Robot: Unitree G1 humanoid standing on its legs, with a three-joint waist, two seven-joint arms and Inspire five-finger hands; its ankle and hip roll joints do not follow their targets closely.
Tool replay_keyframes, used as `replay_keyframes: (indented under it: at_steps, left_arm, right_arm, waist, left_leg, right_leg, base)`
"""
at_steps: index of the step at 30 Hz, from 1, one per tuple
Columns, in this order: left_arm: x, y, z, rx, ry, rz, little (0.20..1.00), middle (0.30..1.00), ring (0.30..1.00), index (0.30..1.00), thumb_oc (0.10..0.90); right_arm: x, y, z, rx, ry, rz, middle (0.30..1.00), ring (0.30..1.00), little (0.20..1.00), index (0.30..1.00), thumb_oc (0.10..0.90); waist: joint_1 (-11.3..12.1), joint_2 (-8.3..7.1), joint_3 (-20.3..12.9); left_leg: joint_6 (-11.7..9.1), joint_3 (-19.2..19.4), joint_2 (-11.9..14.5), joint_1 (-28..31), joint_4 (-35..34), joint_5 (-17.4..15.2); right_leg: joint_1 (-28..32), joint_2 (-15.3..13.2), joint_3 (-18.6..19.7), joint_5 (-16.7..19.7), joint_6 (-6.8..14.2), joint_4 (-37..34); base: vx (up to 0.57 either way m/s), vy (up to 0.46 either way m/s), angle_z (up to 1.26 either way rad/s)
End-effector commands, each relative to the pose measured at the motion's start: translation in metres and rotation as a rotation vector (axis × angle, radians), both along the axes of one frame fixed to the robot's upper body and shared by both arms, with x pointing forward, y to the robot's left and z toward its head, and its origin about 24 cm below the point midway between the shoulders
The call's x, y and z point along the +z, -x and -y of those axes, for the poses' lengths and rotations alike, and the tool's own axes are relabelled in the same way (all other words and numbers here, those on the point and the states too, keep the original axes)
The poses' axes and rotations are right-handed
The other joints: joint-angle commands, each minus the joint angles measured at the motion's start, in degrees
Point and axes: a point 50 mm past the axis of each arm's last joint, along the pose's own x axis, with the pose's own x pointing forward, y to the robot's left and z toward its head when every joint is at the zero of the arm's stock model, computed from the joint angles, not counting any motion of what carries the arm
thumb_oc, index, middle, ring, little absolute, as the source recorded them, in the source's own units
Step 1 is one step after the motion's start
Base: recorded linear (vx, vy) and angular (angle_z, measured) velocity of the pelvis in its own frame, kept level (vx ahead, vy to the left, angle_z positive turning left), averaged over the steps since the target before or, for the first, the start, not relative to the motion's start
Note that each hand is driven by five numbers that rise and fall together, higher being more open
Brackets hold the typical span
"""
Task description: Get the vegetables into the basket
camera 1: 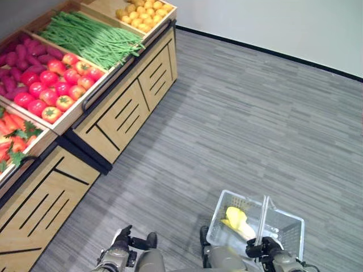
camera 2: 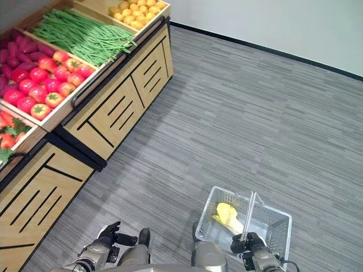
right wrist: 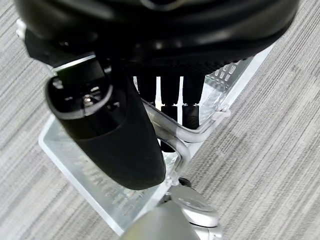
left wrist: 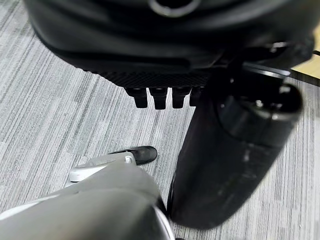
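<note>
While hanging, basket (camera 1: 283,229) handle sits in right hand (camera 1: 262,247).

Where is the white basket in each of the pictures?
Left eye view: basket at lower right, on the grey floor.
Right eye view: basket at lower right.
Left wrist view: not in it.
Right wrist view: basket under the right hand.
Shared landmark: the basket's handle.

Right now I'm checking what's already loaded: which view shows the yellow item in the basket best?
The left eye view: the yellow item lies unobstructed in the basket. The right eye view shows it similarly; the right wrist view shows the right hand on the handle.
</note>
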Motion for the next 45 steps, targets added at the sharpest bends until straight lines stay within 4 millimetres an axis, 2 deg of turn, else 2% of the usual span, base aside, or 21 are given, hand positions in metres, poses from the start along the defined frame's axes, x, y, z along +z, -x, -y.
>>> replay_keyframes:
  at_steps: [1,2,3,5,7,10,12,15,16,22,29,35,38,39,42,43,44,45]
  left_arm:
    - [-0.005,0.026,-0.013,0.007,-0.057,-0.090,1.000,1.000,1.000,1.000,0.900]
    - [-0.005,0.026,-0.013,0.007,-0.056,-0.090,1.000,1.000,1.000,1.000,0.900]
    - [-0.005,0.024,-0.012,-0.001,-0.054,-0.086,1.000,1.000,1.000,1.000,0.900]
    - [-0.004,0.017,-0.008,-0.032,-0.054,-0.068,1.000,1.000,1.000,1.000,0.900]
    - [-0.002,0.011,-0.006,-0.068,-0.059,-0.059,1.000,1.000,1.000,1.000,0.900]
    - [-0.001,0.005,-0.004,-0.117,-0.065,-0.054,1.000,1.000,1.000,1.000,0.900]
    - [-0.001,0.008,-0.006,-0.132,-0.074,-0.064,1.000,1.000,1.000,1.000,0.900]
    - [-0.001,0.012,-0.010,-0.129,-0.086,-0.079,1.000,1.000,1.000,1.000,0.900]
    - [-0.002,0.017,-0.014,-0.127,-0.097,-0.097,1.000,1.000,1.000,1.000,0.900]
    - [-0.001,0.019,-0.020,-0.116,-0.116,-0.103,1.000,1.000,1.000,1.000,0.900]
    - [0.000,0.023,-0.027,-0.079,-0.132,-0.105,1.000,1.000,1.000,1.000,0.900]
    - [0.002,0.022,-0.035,-0.036,-0.144,-0.092,1.000,1.000,1.000,1.000,0.900]
    - [0.005,0.022,-0.044,-0.010,-0.161,-0.087,1.000,1.000,1.000,1.000,0.900]
    - [0.007,0.022,-0.048,0.005,-0.169,-0.078,1.000,1.000,1.000,1.000,0.900]
    - [0.008,0.021,-0.051,0.004,-0.176,-0.073,1.000,1.000,1.000,1.000,0.900]
    - [0.009,0.020,-0.053,0.009,-0.181,-0.071,1.000,1.000,1.000,1.000,0.900]
    - [0.010,0.018,-0.055,0.012,-0.186,-0.064,1.000,1.000,1.000,1.000,0.900]
    - [0.013,0.012,-0.058,0.000,-0.204,-0.051,1.000,1.000,1.000,1.000,0.900]
  right_arm:
    - [0.000,0.019,0.012,0.021,0.046,-0.057,0.300,0.300,0.300,0.300,0.400]
    - [0.000,0.019,0.012,0.021,0.047,-0.056,0.300,0.300,0.300,0.300,0.400]
    - [0.000,0.020,0.014,0.018,0.052,-0.057,0.300,0.300,0.300,0.300,0.400]
    - [0.002,0.021,0.019,0.010,0.065,-0.059,0.300,0.300,0.300,0.300,0.400]
    - [0.003,0.023,0.024,-0.005,0.077,-0.063,0.300,0.300,0.300,0.300,0.400]
    - [0.002,0.029,0.025,-0.025,0.080,-0.077,0.300,0.300,0.300,0.300,0.400]
    - [0.001,0.033,0.024,-0.023,0.080,-0.090,0.300,0.300,0.300,0.300,0.400]
    - [0.000,0.032,0.020,-0.005,0.076,-0.094,0.300,0.300,0.300,0.300,0.400]
    - [-0.001,0.031,0.017,0.004,0.071,-0.096,0.300,0.300,0.300,0.300,0.400]
    - [-0.003,0.027,0.010,0.028,0.061,-0.092,0.300,0.300,0.300,0.300,0.400]
    - [-0.005,0.021,0.000,0.069,0.053,-0.090,0.300,0.300,0.300,0.300,0.400]
    - [-0.006,0.015,-0.006,0.098,0.044,-0.084,0.300,0.300,0.300,0.300,0.400]
    - [-0.006,0.011,-0.010,0.105,0.033,-0.075,0.300,0.300,0.300,0.300,0.400]
    - [-0.006,0.008,-0.013,0.118,0.028,-0.070,0.300,0.300,0.300,0.300,0.400]
    - [-0.006,0.006,-0.016,0.127,0.024,-0.067,0.300,0.300,0.300,0.300,0.400]
    - [-0.007,0.006,-0.017,0.128,0.020,-0.064,0.300,0.300,0.300,0.300,0.400]
    - [-0.006,0.006,-0.016,0.128,0.019,-0.063,0.300,0.300,0.300,0.300,0.400]
    - [-0.006,0.004,-0.017,0.122,0.013,-0.055,0.300,0.300,0.300,0.300,0.400]
  waist:
    - [0.72,-1.76,1.70]
    - [0.69,-1.77,1.75]
    - [0.44,-1.65,1.85]
    - [-0.33,-0.92,1.97]
    - [-2.10,-0.50,1.65]
    - [-3.67,0.21,0.85]
    - [-3.82,0.77,0.59]
    - [-3.80,0.55,0.74]
    - [-3.12,0.05,0.86]
    - [-1.77,-1.54,1.06]
    - [-0.03,-3.98,0.76]
    - [1.35,-6.50,1.72]
    - [2.15,-8.43,2.32]
    - [2.46,-9.22,2.59]
    - [2.71,-9.74,2.98]
    - [2.95,-9.77,3.42]
    - [2.56,-9.57,4.08]
    - [1.25,-8.53,5.91]
  left_leg:
    - [3.45,8.14,-0.21,6.27,-3.62,-2.18]
    - [3.44,8.12,-0.23,6.32,-3.60,-2.20]
    - [3.32,10.98,-0.02,5.88,-3.91,-2.24]
    - [2.82,18.96,1.38,4.73,-4.35,-0.59]
    - [2.13,27.39,3.63,5.42,-3.98,0.21]
    - [1.34,35.63,5.36,6.34,-3.97,1.36]
    - [1.28,37.53,5.34,5.81,-4.33,2.46]
    - [1.42,37.54,5.10,6.24,-4.21,2.08]
    - [1.71,37.05,5.09,6.42,-3.85,1.18]
    - [2.18,37.49,4.86,5.56,-3.12,0.65]
    - [4.05,37.39,1.90,5.36,-4.43,-1.93]
    - [6.07,36.20,-1.01,3.11,-0.96,-5.72]
    - [7.18,35.40,-2.25,1.81,0.55,-7.42]
    - [7.72,36.06,-2.78,2.27,-0.43,-7.60]
    - [8.10,36.21,-3.15,2.42,-1.14,-7.49]
    - [8.50,36.16,-3.44,2.63,-2.05,-7.27]
    - [8.80,35.45,-3.81,3.00,-3.07,-7.18]
    - [8.30,32.93,-4.07,4.17,-5.30,-6.65]
  right_leg:
    - [-4.98,-4.47,-0.69,-2.15,3.56,7.81]
    - [-4.91,-4.49,-0.72,-2.19,3.58,7.81]
    - [-4.50,-5.02,-1.61,-2.37,3.72,7.74]
    - [-3.34,-6.28,-4.45,-2.75,3.98,8.02]
    - [-2.77,-7.71,-7.96,-2.93,4.23,8.64]
    - [-1.62,-9.30,-13.28,-2.86,4.49,8.63]
    - [-0.32,-9.81,-15.79,-3.07,4.62,8.71]
    - [0.23,-10.00,-16.46,-3.42,4.68,9.32]
    - [0.80,-10.01,-16.29,-3.85,4.66,9.47]
    - [1.10,-10.68,-16.03,-3.11,5.27,8.63]
    - [0.52,-11.48,-14.14,-0.18,7.20,5.72]
    - [0.08,-13.49,-12.38,1.35,8.79,5.35]
    - [-0.65,-14.55,-11.48,2.69,9.62,6.11]
    - [-1.55,-15.14,-11.30,4.13,10.46,7.80]
    - [-2.70,-15.73,-10.95,5.48,11.10,9.99]
    - [-3.78,-16.40,-10.69,6.49,11.69,13.19]
    - [-5.45,-16.24,-8.76,7.51,11.95,16.04]
    - [-9.52,-13.38,-2.97,7.22,10.73,14.79]
  base:
    - [-0.04,-0.071,0.67]
    - [-0.03,-0.056,0.87]
    - [-0.01,-0.041,1.34]
    - [-0.03,-0.052,1.30]
    - [-0.07,-0.008,0.96]
    - [-0.06,0.021,1.54]
    - [0.01,0.078,1.17]
    - [0.06,0.056,0.68]
    - [0.06,0.066,0.30]
    - [0.01,0.061,-0.04]
    - [0.02,0.105,-0.12]
    - [0.03,0.138,-0.04]
    - [0.04,0.179,0.09]
    - [0.02,0.121,0.18]
    - [-0.01,0.095,-0.04]
    - [0.02,0.109,-0.10]
    - [0.14,0.169,0.07]
    - [0.14,0.110,0.19]
